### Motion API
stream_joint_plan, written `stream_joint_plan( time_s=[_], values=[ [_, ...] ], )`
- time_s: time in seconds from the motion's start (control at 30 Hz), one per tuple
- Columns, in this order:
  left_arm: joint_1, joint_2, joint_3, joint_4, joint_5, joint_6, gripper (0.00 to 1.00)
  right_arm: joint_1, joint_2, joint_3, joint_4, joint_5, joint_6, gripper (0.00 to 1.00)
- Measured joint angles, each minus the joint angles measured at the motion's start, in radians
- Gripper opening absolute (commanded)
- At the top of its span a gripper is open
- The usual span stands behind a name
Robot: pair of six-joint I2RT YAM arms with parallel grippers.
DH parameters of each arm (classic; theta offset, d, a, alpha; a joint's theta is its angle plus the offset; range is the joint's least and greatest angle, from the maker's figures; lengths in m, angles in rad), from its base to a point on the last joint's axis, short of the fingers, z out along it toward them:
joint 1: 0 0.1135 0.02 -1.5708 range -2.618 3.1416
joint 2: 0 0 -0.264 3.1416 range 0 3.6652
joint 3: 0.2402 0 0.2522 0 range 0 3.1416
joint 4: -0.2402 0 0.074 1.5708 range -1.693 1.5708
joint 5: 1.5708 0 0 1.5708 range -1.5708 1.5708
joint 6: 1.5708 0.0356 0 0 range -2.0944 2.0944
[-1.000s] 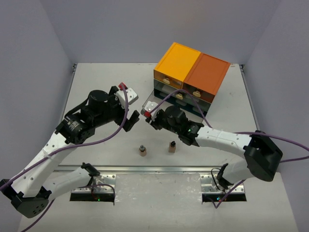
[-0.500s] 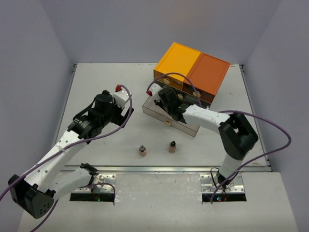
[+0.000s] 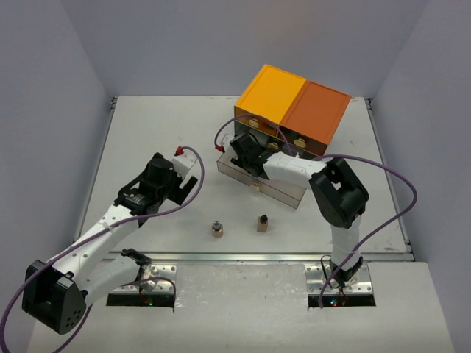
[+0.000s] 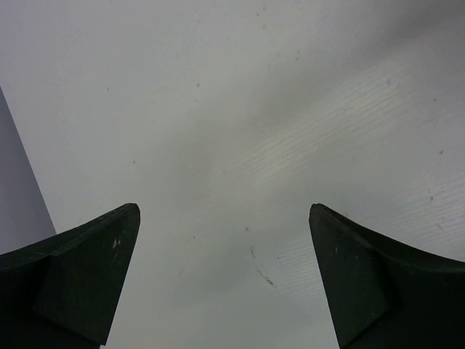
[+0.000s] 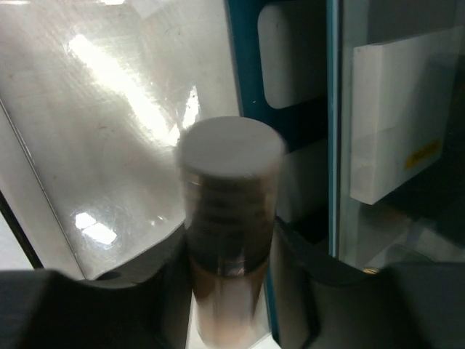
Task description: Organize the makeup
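Right hand (image 3: 241,151) gripping a small brown bottle (image 5: 229,218), long axis across the fingers (image 5: 294,291), over the open drawer (image 3: 280,193) at the foot of the drawer chest (image 3: 294,110); two more bottles (image 3: 217,230) stand on the worktop (image 3: 147,132) before the chest, nearer the wide-spread left hand (image 3: 185,187).

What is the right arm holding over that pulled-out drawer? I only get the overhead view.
Observer: The right wrist camera shows the right gripper shut on a small brown bottle with a pale cap.
Operator: Is the left one carrying anything?
Observer: No. The left gripper is open, with only bare table between its fingers.
Operator: Is anything stored yet?
Observer: A flat white square seems to sit inside the chest, right of the bottle in that view.
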Motion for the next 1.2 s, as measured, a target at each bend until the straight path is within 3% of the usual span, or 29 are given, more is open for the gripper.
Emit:
stream_joint_plan(
  time_s=[0.17, 0.43, 0.7, 0.87, 1.03, 1.2],
  values=[
    [0.019, 0.021, -0.061, 0.035, 0.000, 0.001, 1.00, 0.000, 0.024, 0.015, -0.034, 0.004, -0.006, 0.56],
    [0.019, 0.018, -0.127, 0.105, -0.002, 0.003, 1.00, 0.002, 0.023, 0.021, -0.066, 0.006, 0.001, 0.59],
    [0.019, -0.049, -0.238, 0.187, -0.030, 0.019, 1.00, 0.100, -0.144, 0.021, -0.162, 0.011, 0.087, 0.83],
    [0.022, -0.071, -0.292, 0.224, -0.044, 0.026, 1.00, 0.151, -0.403, -0.050, -0.200, -0.071, 0.347, 0.93],
    [0.034, -0.090, -0.309, 0.237, -0.043, 0.026, 1.00, 0.147, -0.679, -0.286, -0.198, -0.108, 0.636, 0.95],
    [0.051, -0.133, -0.343, 0.270, -0.055, 0.026, 1.00, 0.165, -0.801, -0.513, -0.235, -0.117, 0.837, 0.95]
  ],
)
